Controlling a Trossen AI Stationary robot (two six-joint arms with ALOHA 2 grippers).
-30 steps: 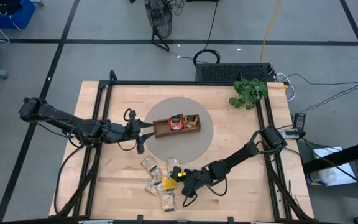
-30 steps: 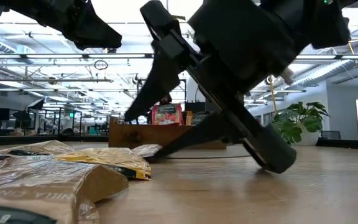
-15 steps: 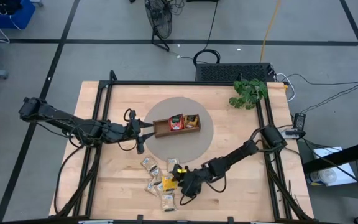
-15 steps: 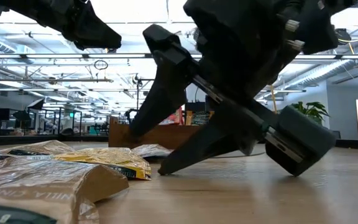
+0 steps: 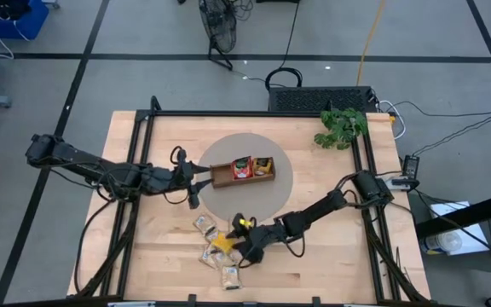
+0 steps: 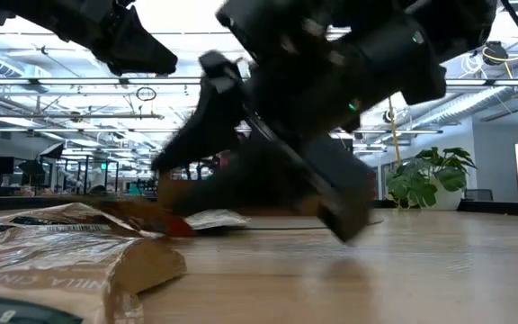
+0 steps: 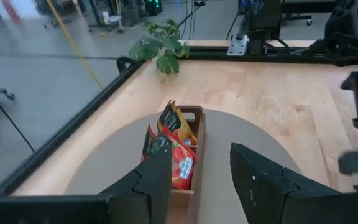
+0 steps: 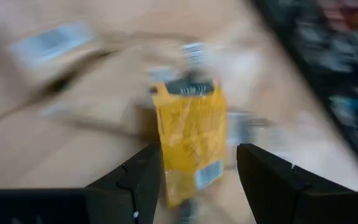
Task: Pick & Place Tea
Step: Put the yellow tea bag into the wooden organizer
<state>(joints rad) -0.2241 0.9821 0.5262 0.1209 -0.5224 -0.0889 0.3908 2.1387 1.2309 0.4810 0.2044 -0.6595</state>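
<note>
My right hand (image 8: 194, 180) hovers with fingers spread around a yellow tea sachet (image 8: 190, 142), not yet gripping it. It looks light, thin, crinkly and slippery; I'd pinch its flat faces. Other sachets (image 5: 216, 243) lie on the bench (image 5: 331, 256). Farther off, my left hand (image 7: 194, 180) waits open and empty near the tray (image 7: 185, 162), which holds red and yellow sachets.

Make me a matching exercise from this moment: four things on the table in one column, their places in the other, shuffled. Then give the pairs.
Things:
1. yellow tea sachet
2. wooden tray
3. potted plant
4. left gripper

Places:
A. on the round grey mat
B. hovering at the tray's end, jaws open
C. between the right gripper's open jaws
D. at the table's far right corner

Pairs: 1-C, 2-A, 3-D, 4-B
</note>
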